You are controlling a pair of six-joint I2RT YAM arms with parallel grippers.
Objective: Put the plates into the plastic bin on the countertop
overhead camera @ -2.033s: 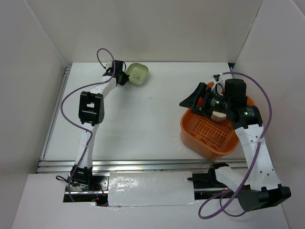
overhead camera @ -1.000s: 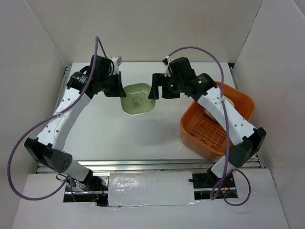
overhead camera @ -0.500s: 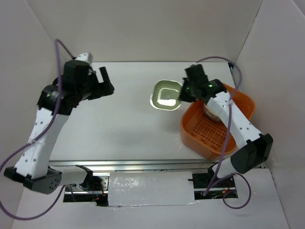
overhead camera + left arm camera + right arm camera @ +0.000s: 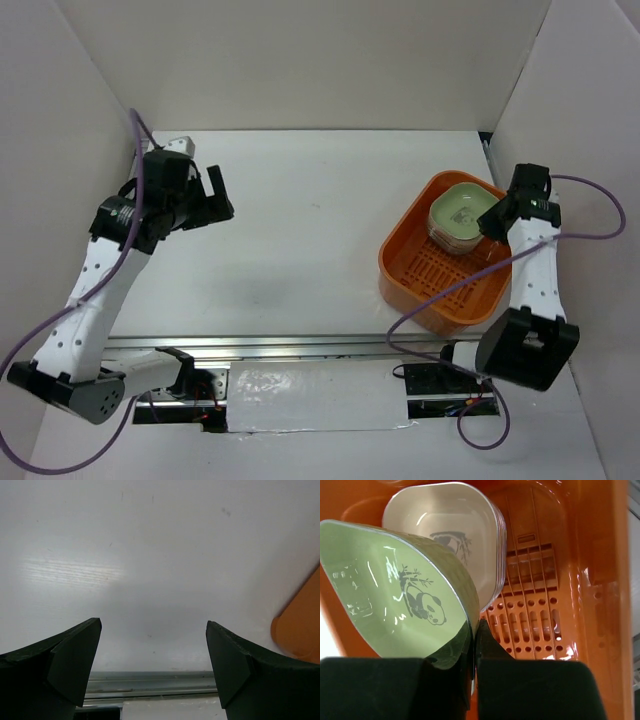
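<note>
Clamping a green rounded-square plate [image 4: 395, 600], the right gripper [image 4: 472, 630] holds it over stacked cream plates [image 4: 455, 525] inside the orange plastic bin [image 4: 600, 580]; the left gripper [image 4: 154, 625] gapes empty.

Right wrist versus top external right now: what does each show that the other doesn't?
Only the right wrist view: the panda print on the green plate, the right gripper pinched shut on its rim, and a cream plate topping the stack under it. Only the top external view: the left gripper, open over the countertop with nothing in it, and the whole outline of the plastic bin. Both: the green plate inside the plastic bin, beside its slotted floor.
</note>
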